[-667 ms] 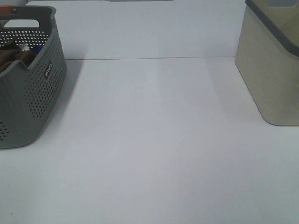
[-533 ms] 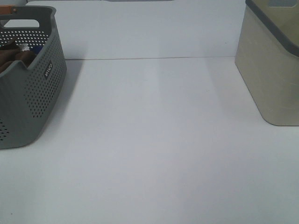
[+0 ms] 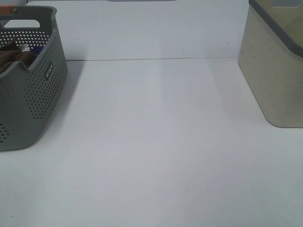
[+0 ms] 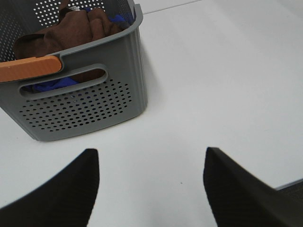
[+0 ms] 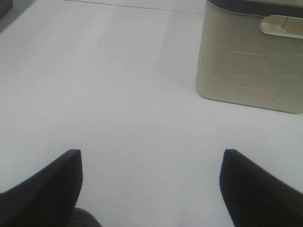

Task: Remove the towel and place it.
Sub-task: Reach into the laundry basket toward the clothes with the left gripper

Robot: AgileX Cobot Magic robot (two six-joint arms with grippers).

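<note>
**A:** How do the jaws stand?

**B:** Both pairs are spread wide with nothing between them. The left gripper (image 4: 149, 150) hangs over bare table (image 3: 156, 142) just short of the grey basket (image 4: 85, 104). The right gripper (image 5: 151, 151) gapes the same way, empty, and faces the beige bin (image 5: 246, 61).

**A:** And the towel?

**B:** The towel (image 4: 61, 33) is not yet out. It sits bunched in the basket, at about ten o'clock on the table in the high view, with the bin across at two o'clock. Its reddish-brown folds are heaped over a blue item (image 4: 52, 85) and rise close to the rim.

**A:** How will it handle?

**B:** I'd judge it soft, limp and fairly light. It is plush enough that the pads should bite well, so it is not slippery. It won't hold a shape, so once lifted it should drape and trail. A hanging end could snag the rim or the orange handle (image 4: 28, 68), or drag the blue thing up with it.

**A:** Where should the gripper take hold?

**B:** On the highest hump of cloth, pinching deep into a thick fold rather than a single layer. A corner would hang neater. But the cloth is too crumpled to pick out a hem or tag, so I wouldn't count on finding one.

**A:** Which arm?

**B:** The left, I'd say, since it is nearest, and it should lift high to clear the rim.
</note>
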